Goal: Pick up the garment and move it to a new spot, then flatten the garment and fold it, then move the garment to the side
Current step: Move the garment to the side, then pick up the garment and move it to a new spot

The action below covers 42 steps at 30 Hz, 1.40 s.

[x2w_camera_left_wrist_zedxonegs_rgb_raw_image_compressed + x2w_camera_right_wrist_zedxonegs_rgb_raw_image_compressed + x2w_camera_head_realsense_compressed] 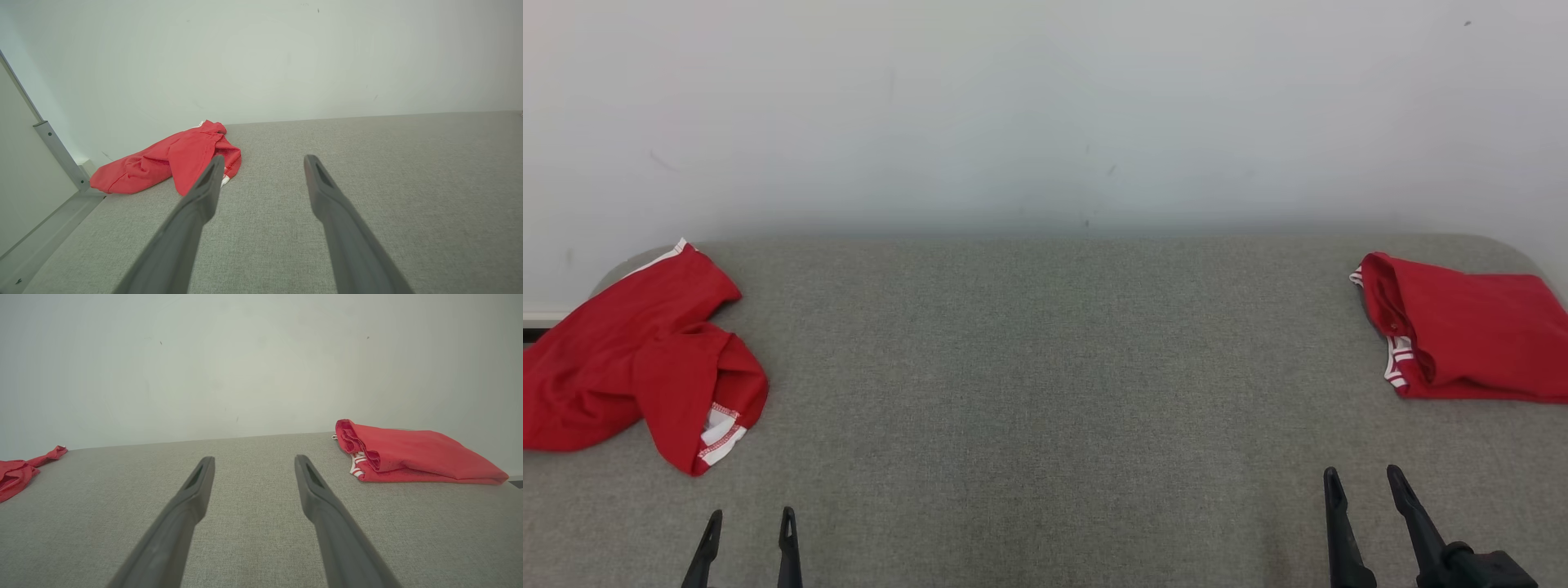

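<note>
Left gripper (pixel 752 513) and right gripper (pixel 1362 471): both spread wide, holding nothing; crumpled garment (pixel 637 359) lies ahead-left of the left gripper, well apart; folded garment (pixel 1470 335) sits ahead-right of the right gripper; recommended: approach low, pinch a raised fold, lift clear of the table (pixel 1045 367) before carrying.

The left gripper (pixel 752 514) sat at the lower left of the head view, with just the tips of its two dark fingers showing, parted and pointing up the view. The right gripper (pixel 1362 471) reached a little further up at the lower right. Its fingers leaned slightly leftward, equally spread, with nothing between them.
</note>
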### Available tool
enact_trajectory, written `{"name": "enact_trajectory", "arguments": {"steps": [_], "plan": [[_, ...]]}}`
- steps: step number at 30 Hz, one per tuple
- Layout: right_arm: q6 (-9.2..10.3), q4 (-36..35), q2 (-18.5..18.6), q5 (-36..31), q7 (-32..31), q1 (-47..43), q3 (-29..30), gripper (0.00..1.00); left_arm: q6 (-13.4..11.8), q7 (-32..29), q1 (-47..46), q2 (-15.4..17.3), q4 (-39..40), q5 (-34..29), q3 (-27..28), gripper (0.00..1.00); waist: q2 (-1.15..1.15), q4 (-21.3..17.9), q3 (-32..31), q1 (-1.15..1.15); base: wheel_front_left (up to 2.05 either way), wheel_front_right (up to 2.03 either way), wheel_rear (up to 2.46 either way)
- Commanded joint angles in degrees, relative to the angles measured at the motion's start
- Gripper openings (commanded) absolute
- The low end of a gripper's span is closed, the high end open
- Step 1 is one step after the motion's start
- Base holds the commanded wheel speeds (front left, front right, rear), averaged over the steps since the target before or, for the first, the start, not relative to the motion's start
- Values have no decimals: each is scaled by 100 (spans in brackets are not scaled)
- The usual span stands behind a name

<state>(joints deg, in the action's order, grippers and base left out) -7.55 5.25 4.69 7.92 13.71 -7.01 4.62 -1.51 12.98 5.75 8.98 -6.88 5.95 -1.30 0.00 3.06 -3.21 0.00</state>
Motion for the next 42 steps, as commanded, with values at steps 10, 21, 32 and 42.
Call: {"name": "enact_trajectory", "arguments": {"steps": [10,21,32,42], "plan": [[14,79,-30,-13,46,3,39,100,-47,-47,9,79,41,11,-26,100,0,114,28,0,0,0,0],[14,175,-88,54,93,-43,128,100,-128,-134,8,130,133,45,-44,100,0,997,112,0,0,0,0],[14,283,-135,28,111,-12,228,100,-233,-119,72,249,146,172,109,100,0,1948,99,0,0,0,0],[14,368,-157,34,117,10,248,100,-302,-165,157,289,228,249,139,100,0,2464,64,0,0,0,0]]}}
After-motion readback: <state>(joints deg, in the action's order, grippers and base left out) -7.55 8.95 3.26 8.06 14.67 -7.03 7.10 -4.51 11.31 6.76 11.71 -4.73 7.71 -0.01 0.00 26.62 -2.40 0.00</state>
